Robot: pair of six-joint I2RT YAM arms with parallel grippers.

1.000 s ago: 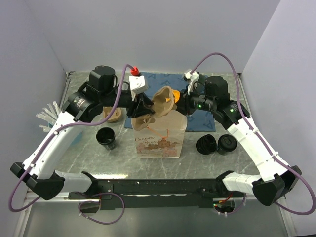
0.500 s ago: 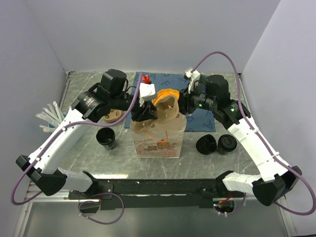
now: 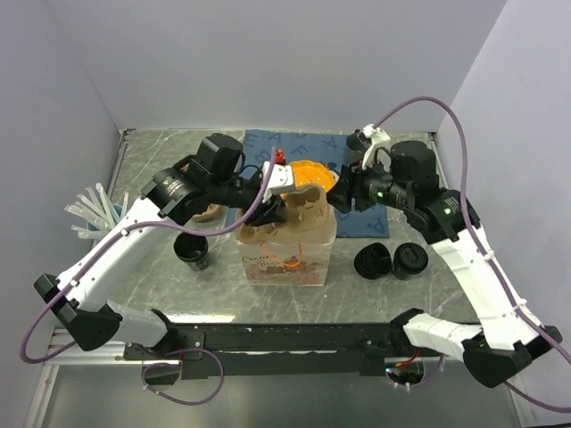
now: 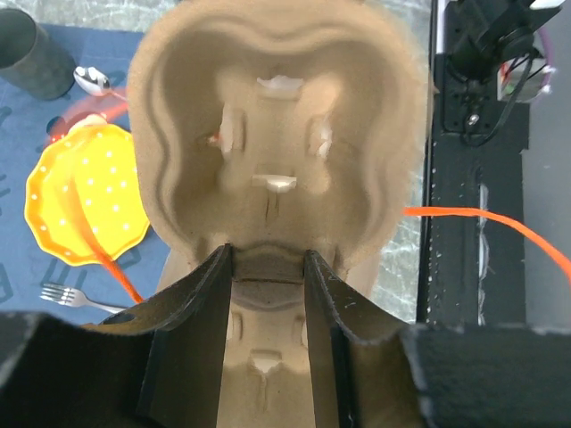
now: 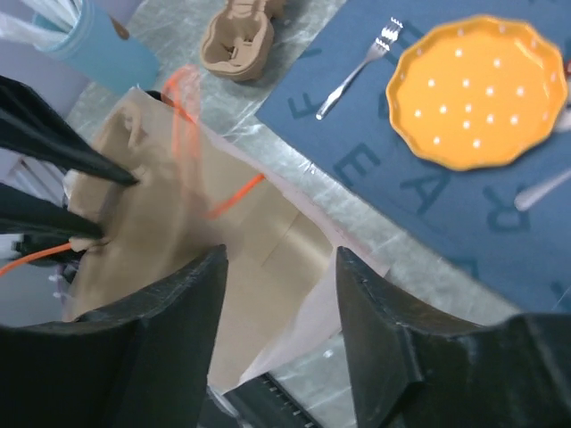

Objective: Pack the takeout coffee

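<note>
Pinching the carrier (image 3: 306, 207) at the bag (image 3: 285, 264) mouth in left jaws, right jaws spread empty, we are leaving the black cup (image 3: 192, 249) unpacked.

Even bright light, soft shadows, wrist views blurred

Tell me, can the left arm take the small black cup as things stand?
Probably not yet: its end effector is closed on the cardboard carrier; the cup itself stands uncovered beside the bag.
</note>
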